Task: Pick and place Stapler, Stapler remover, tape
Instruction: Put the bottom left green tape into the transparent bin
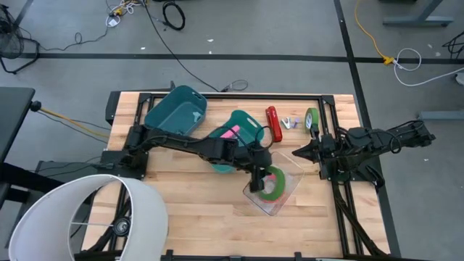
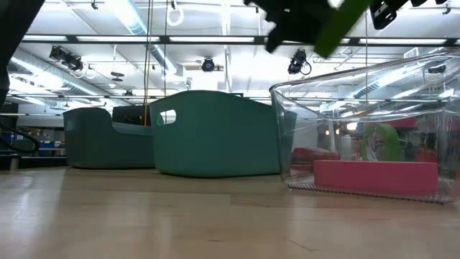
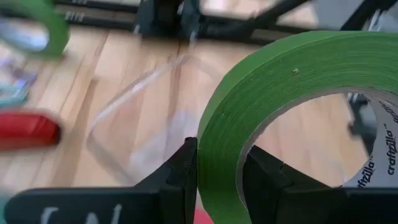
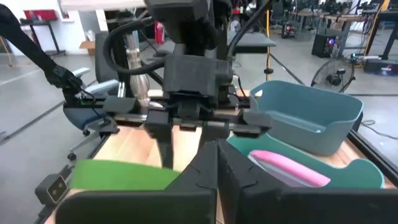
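Left hand (image 1: 259, 179) reaches across the desk (image 1: 188, 210) and pinches a green tape roll (image 1: 273, 182) by its wall, one finger inside the ring, one outside; the left wrist view shows both dark fingers (image 3: 180, 171) pressed against the tape wall (image 3: 267, 99). Roll is held over the clear plastic container (image 1: 279, 185), which sits on the desk in front of the right arm. In the low view the tape (image 2: 343, 25) hangs tilted above the container's rim (image 2: 359, 72), apart from it.

Left part of desk: teal bin (image 1: 176, 110) near the far edge. Second teal bin (image 1: 243, 130) just right of it, with a pink item (image 1: 229, 133) inside. Low view shows both bins (image 2: 215, 133) standing side by side.

Further right, near the far edge: red stapler (image 1: 273, 123) lying lengthwise, a small pale item (image 1: 291, 123) beside it (too small to identify), then a second green tape roll (image 1: 312, 119) standing on edge.

Right hand (image 1: 303, 153) waits at the desk's right side, just beside the container's far corner, fingers pressed together (image 4: 214, 168), holding nothing.
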{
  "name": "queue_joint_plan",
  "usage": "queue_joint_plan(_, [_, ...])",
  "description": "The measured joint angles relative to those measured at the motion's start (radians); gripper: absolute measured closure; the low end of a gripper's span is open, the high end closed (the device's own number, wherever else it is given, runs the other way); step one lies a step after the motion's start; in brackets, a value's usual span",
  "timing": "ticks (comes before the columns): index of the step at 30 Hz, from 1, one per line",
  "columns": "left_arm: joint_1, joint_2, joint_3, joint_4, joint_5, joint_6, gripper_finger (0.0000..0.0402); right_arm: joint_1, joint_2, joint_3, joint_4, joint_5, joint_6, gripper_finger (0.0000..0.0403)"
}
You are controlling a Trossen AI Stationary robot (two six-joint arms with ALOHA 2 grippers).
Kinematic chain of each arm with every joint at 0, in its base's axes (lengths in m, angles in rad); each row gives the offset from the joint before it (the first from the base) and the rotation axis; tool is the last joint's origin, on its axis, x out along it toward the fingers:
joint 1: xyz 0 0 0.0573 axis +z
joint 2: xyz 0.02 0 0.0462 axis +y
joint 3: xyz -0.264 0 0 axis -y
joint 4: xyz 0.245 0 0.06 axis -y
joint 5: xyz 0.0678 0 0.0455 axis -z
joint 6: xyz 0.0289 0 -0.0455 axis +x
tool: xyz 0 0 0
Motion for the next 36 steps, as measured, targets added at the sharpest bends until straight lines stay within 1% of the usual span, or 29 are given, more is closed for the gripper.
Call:
queue_joint_plan(2, [0.000, 0.008, -0.001, -0.021, 0.000, 0.002, 0.0300, 0.000, 0.000, 0.000, -0.009, 0.000, 0.006, 0.0401])
queue_joint_plan(4, [0.000, 0.025, 0.000, 0.016, 0.000, 0.000, 0.0300, 0.000, 0.001, 0.000, -0.022, 0.000, 0.024, 0.0401])
queue_joint_plan(6, [0.000, 0.027, -0.001, -0.021, -0.001, 0.003, 0.0300, 0.000, 0.005, 0.000, -0.027, 0.000, 0.035, 0.0401])
queue_joint_plan(8, [0.000, 0.047, 0.001, 0.020, 0.000, 0.001, 0.0300, 0.000, 0.005, 0.000, -0.037, 0.000, 0.046, 0.0401])
queue_joint_plan(10, [0.000, 0.049, -0.002, -0.011, 0.007, 0.002, 0.0300, 0.000, 0.007, 0.000, -0.036, 0.000, 0.047, 0.0401])
queue_joint_plan(12, [0.000, 0.063, 0.002, 0.025, 0.018, 0.000, 0.0300, 0.000, 0.008, 0.000, -0.040, 0.000, 0.048, 0.0401])
queue_joint_plan(16, [0.000, 0.073, -0.001, 0.017, 0.040, -0.012, 0.0300, 0.000, 0.007, 0.000, -0.038, 0.000, 0.046, 0.0401])
queue_joint_plan(25, [-0.001, 0.077, 0.000, 0.016, 0.042, -0.020, 0.0298, 0.000, 0.007, 0.000, -0.039, 0.000, 0.046, 0.0401])
queue_joint_plan(31, [-0.001, 0.077, 0.000, 0.014, 0.042, -0.020, 0.0277, 0.000, 0.007, 0.000, -0.039, 0.000, 0.046, 0.0401])
queue_joint_plan(36, [-0.002, 0.077, 0.000, 0.013, 0.041, -0.022, 0.0233, 0.000, 0.007, 0.000, -0.039, 0.000, 0.048, 0.0401])
